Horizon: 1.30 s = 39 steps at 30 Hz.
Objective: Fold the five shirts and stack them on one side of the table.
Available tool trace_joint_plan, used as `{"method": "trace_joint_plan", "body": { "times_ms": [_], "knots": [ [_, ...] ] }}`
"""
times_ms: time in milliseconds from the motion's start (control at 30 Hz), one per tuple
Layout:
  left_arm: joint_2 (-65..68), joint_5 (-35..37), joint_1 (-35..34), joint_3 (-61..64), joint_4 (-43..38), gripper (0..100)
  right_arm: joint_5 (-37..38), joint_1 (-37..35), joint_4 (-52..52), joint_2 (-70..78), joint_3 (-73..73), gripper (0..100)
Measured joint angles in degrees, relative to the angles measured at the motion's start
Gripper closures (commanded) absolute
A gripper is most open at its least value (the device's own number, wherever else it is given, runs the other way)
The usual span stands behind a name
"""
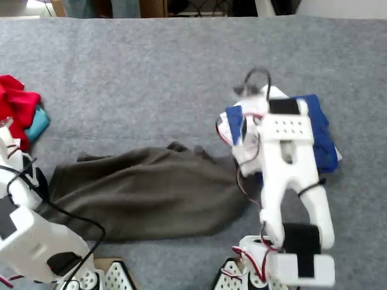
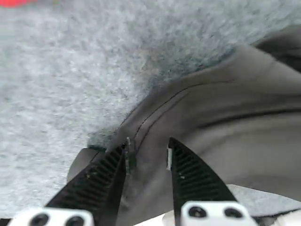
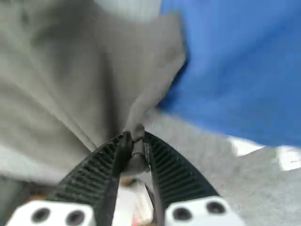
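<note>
A dark olive shirt (image 1: 145,187) lies crumpled across the middle of the grey table. My left gripper (image 1: 33,178) is at its left edge; in the left wrist view that gripper (image 2: 146,153) is open, its fingers straddling a seam of the shirt (image 2: 225,103). My right gripper (image 3: 136,136) is shut on a pinched fold of the shirt's (image 3: 70,70) right edge. In the high view the right gripper (image 1: 242,166) hangs under the white arm. Beside it, a folded blue shirt (image 1: 323,136) (image 3: 244,61) rests at the right.
Red cloth (image 1: 15,106) and teal cloth (image 1: 39,124) are heaped at the far left edge. Something white (image 1: 275,92) pokes out beneath the blue shirt. Bare grey felt (image 1: 151,72) covers the far half of the table. Both arm bases stand at the near edge.
</note>
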Motion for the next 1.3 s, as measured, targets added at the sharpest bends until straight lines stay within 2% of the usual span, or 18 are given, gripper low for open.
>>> {"method": "trace_joint_plan", "body": {
  "times_ms": [133,300,400,500,700,833,933,1067,1200,1300],
  "knots": [
    [2.2,0.0,0.0,0.0,-0.1,87,10.6,2.2,1.1,-3.3,7.3,96.0],
    [2.8,0.1,0.1,-1.4,-0.4,87,24.8,2.5,6.9,-6.4,7.5,71.5],
    [2.8,0.4,0.1,-5.5,-0.4,87,29.0,2.6,7.2,-9.0,6.7,60.7],
    [2.8,4.1,0.2,-10.2,-0.4,87,30.2,2.6,7.4,-10.1,2.4,60.8],
    [2.8,7.4,6.2,-13.3,-0.4,87,29.3,2.0,7.4,-10.1,-8.4,68.4],
    [2.8,11.4,12.4,-12.7,-0.4,86,19.7,-7.8,4.6,-5.6,-13.9,73.4],
    [2.8,14.8,16.4,-12.3,-2.2,86,11.1,-15.6,-1.8,2.3,-17.1,75.5],
    [2.8,17.1,19.7,-12.2,-2.7,81,2.6,-20.8,-9.5,16.6,-24.4,77.3],
    [2.8,17.2,19.6,-10.0,-2.8,81,0.1,-22.4,-10.5,32.4,-35.0,82.1],
    [2.8,17.2,18.1,-7.9,-2.8,81,0.0,-23.4,-5.8,42.5,-44.0,84.8]
  ]
}}
